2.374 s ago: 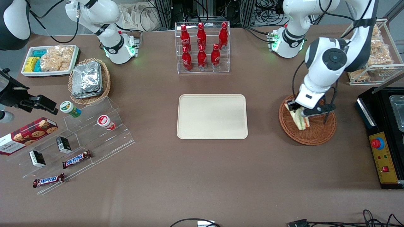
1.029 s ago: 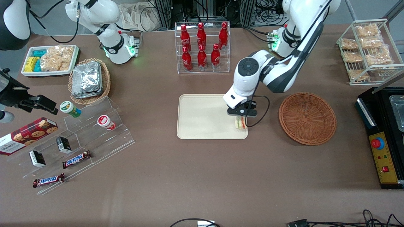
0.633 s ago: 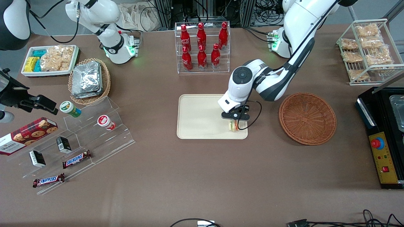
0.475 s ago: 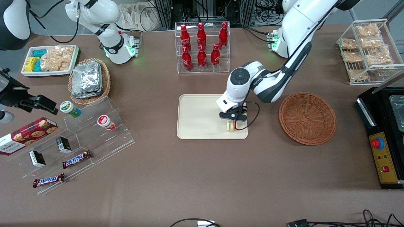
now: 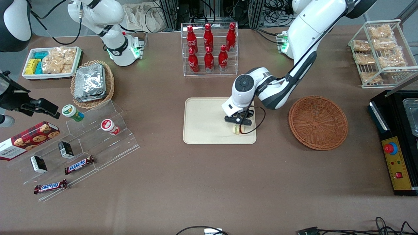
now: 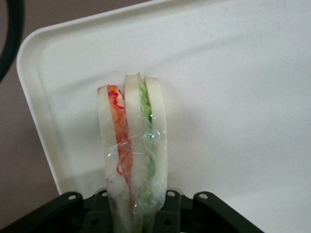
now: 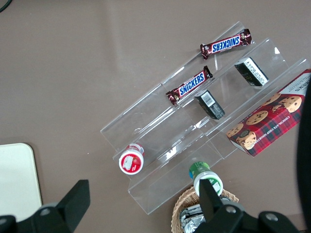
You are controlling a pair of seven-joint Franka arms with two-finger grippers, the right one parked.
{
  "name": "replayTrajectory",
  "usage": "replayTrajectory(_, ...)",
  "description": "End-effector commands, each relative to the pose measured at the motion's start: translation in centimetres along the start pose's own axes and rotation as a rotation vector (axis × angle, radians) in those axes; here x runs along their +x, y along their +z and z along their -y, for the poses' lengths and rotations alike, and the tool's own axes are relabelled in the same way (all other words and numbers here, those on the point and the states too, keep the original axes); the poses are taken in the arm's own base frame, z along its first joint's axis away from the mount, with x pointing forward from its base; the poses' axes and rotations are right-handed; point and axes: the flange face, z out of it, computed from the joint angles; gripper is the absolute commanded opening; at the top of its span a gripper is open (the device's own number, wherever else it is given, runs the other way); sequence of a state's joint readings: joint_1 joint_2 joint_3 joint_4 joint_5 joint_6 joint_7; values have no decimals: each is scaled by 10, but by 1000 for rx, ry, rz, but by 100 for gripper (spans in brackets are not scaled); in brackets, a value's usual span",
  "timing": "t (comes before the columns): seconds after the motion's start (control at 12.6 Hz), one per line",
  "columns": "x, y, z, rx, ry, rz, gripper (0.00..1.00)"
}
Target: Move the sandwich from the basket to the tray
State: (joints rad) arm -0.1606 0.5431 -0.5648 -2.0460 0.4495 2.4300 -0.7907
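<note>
sandwich held low over the tray corner, ready to set down

the gripper (image 5: 237, 125) is clamped on the sandwich (image 6: 132, 155), pinching its narrow end so the wedge hangs edge-on with the filling layers showing, probably to land it cleanly. it sits over the tray (image 5: 202, 120) near the corner closest to the empty basket (image 5: 318, 122). the arm reaches in from the basket side, elbow bent, wrist pointing down.

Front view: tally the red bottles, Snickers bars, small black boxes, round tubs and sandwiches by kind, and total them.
red bottles: 6
Snickers bars: 2
small black boxes: 2
round tubs: 2
sandwich: 1
Total: 13
The claw grips the sandwich over the tray.
</note>
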Motion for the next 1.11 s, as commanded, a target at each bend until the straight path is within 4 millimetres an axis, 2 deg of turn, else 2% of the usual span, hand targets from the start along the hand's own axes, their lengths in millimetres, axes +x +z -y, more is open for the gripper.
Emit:
replayTrajectory(0.0, 1, 1, -3, 7, -3, -13, 59)
replayTrajectory(0.08, 1, 0, -3, 7, -5, -13, 81)
replayTrajectory(0.16, 3, -1, -3, 6, -17, -16, 99)
replayTrajectory(0.32, 3, -4, -2, 14, -69, -16, 100)
replayTrajectory(0.55, 13, -19, 7, 16, -92, -45, 100)
replayTrajectory(0.63, 20, -26, 18, 17, -114, -57, 100)
replayTrajectory(0.87, 37, -63, 52, 32, -186, -105, 100)
replayTrajectory(1.03, 57, -84, 89, 46, -259, -122, 100)
